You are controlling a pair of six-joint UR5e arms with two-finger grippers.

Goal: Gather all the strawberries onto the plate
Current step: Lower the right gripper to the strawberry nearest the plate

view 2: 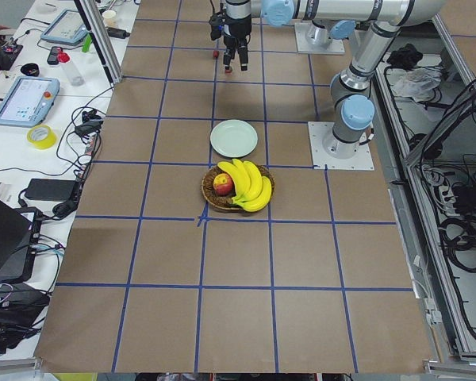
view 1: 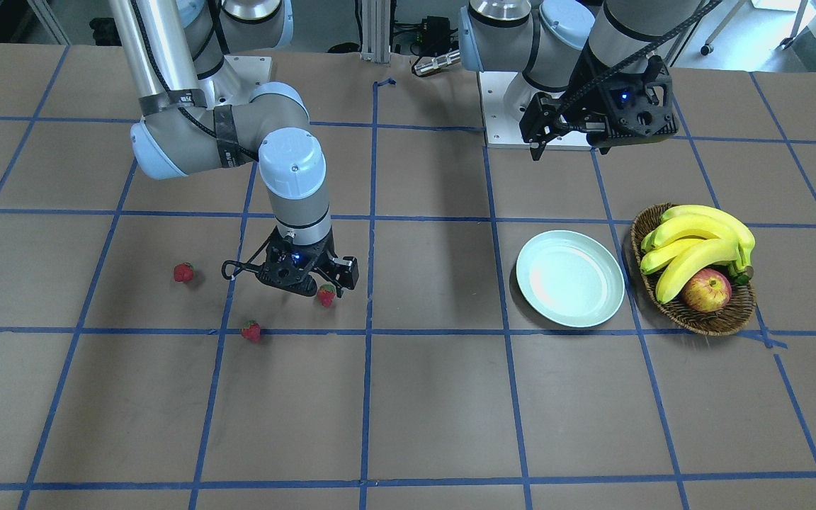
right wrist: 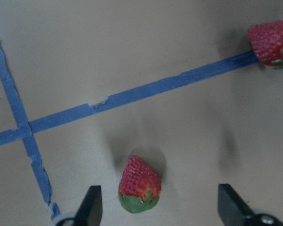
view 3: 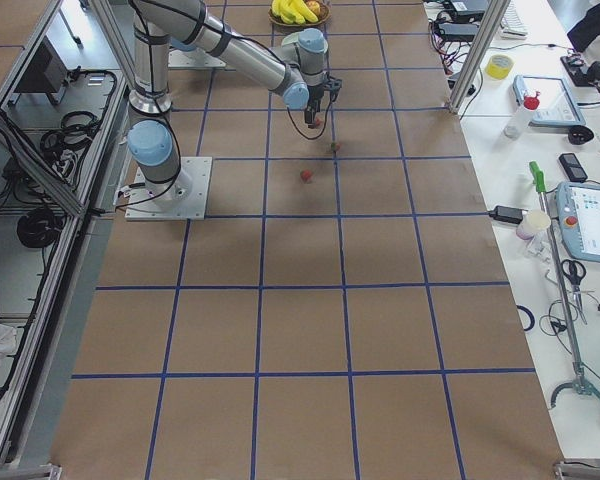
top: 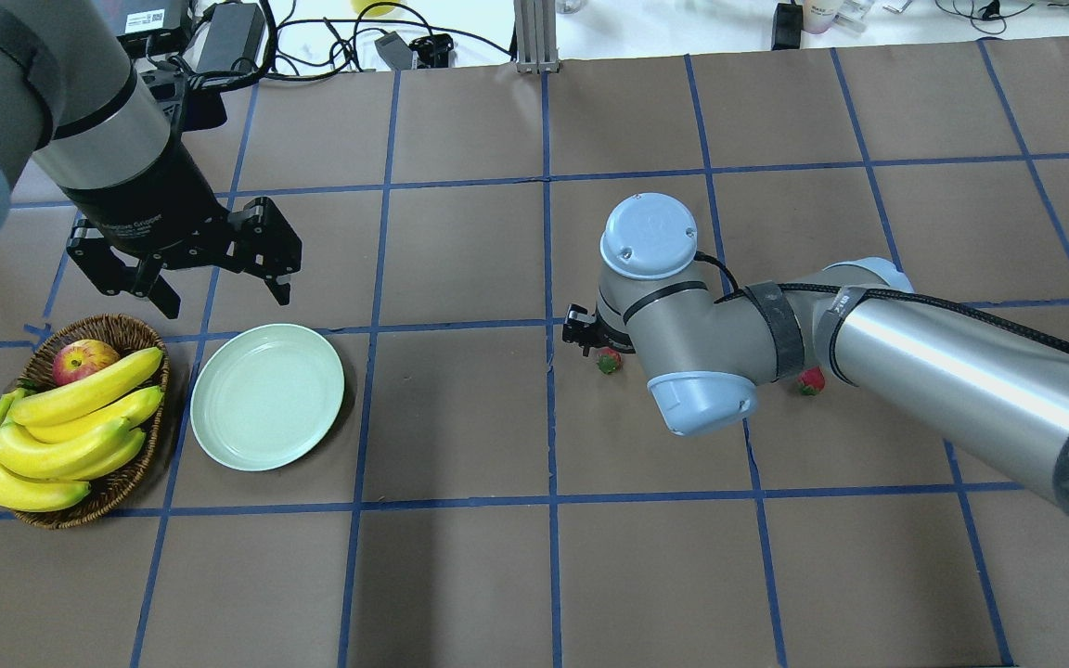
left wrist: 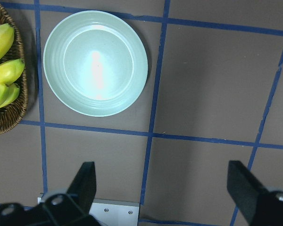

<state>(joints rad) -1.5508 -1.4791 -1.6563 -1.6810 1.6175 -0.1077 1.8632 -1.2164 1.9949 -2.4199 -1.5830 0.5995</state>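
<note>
The right gripper hangs wide open and empty over an off-centre strawberry; closing may knock it rolling farther from the plate.

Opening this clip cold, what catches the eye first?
The right gripper hangs open over one strawberry, with two more strawberries loose on the table nearby. The mint-green plate sits bare beside a wicker basket of bananas and an apple, the left gripper open near it.

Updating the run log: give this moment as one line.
right gripper: open over one strawberry | two other strawberries: loose | plate: empty | left gripper: open, hovering
</note>
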